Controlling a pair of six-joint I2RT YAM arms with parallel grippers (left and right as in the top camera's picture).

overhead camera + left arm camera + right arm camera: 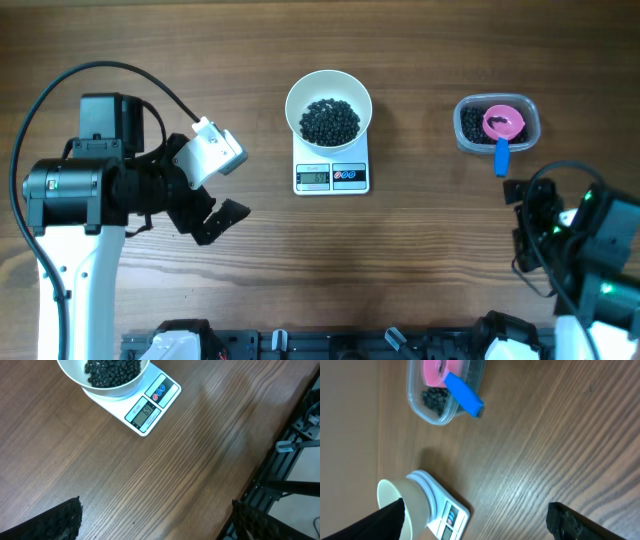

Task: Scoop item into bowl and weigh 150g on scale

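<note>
The white bowl (300, 100) stands on the scale (332, 176) at the table's middle back, with a heap of the black item (330, 120) inside. More of the item (472, 122) lies in a clear tub (530, 128) at the right, under a pink scoop (503, 122) with a blue handle. My left gripper (238, 185) hangs open left of the scale, with nothing between its fingers (55, 522). In the left wrist view the bowl (110, 391) and scale (150, 410) sit at the top. My right gripper (517, 228) is open below the tub, holding nothing. The right wrist view shows its fingers (580, 525) wide apart.
The right wrist view shows the tub (415, 395) and scoop handle (464, 395) at the top, and the bowl (412, 505) on the scale (445, 515) at the lower left. A black rail (330, 345) runs along the table's front edge.
</note>
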